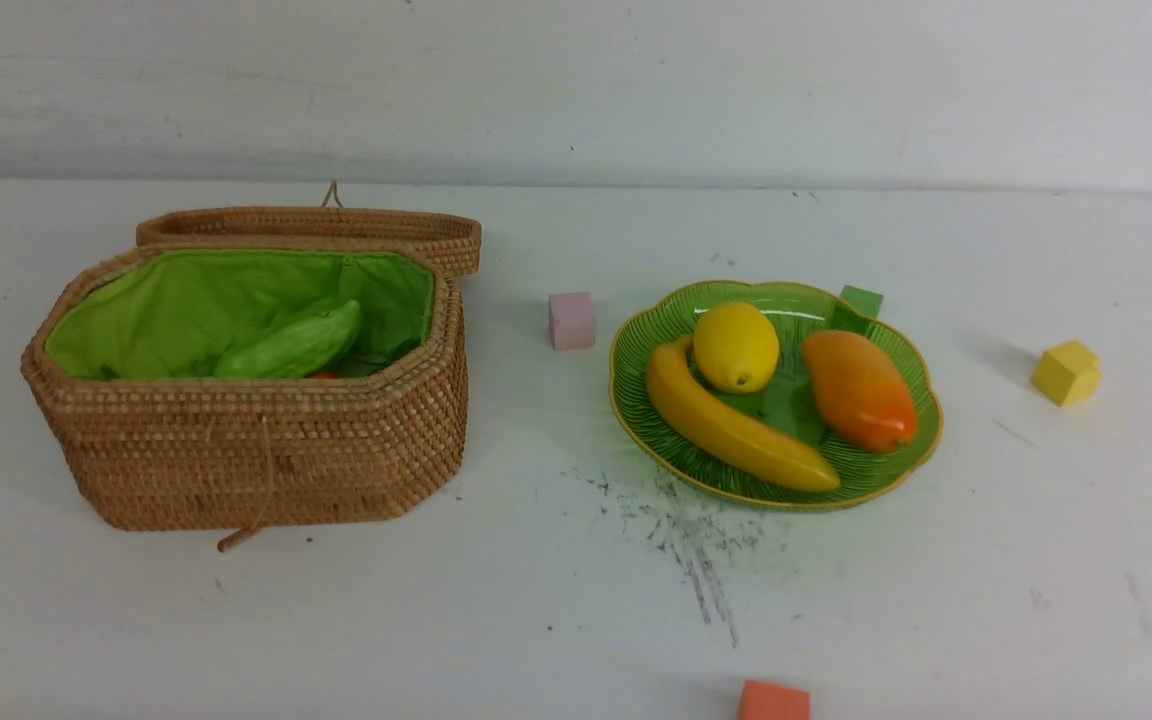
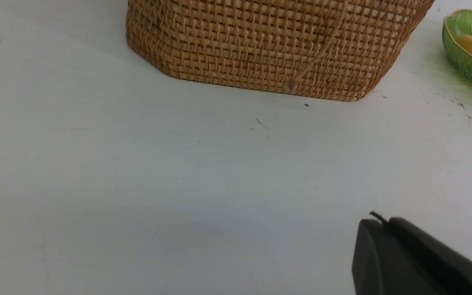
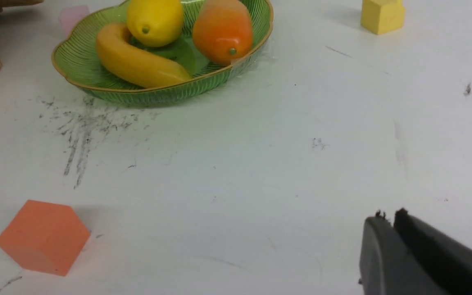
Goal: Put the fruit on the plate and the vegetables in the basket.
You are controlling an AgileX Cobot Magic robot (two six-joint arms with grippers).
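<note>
On the ribbed green glass plate (image 1: 891, 465) at the right lie a glossy yellow lemon (image 1: 735, 347), a curved banana (image 1: 736, 430) and an orange-red mango (image 1: 858, 388): probably light, hard, slippery plastic, best gripped across the middle. A ridged green gourd (image 1: 291, 343) sits in the stiff wicker basket (image 1: 256, 450) at the left. The left pincer (image 2: 377, 224) and the right pincer (image 3: 387, 219) are clenched and empty.
</note>
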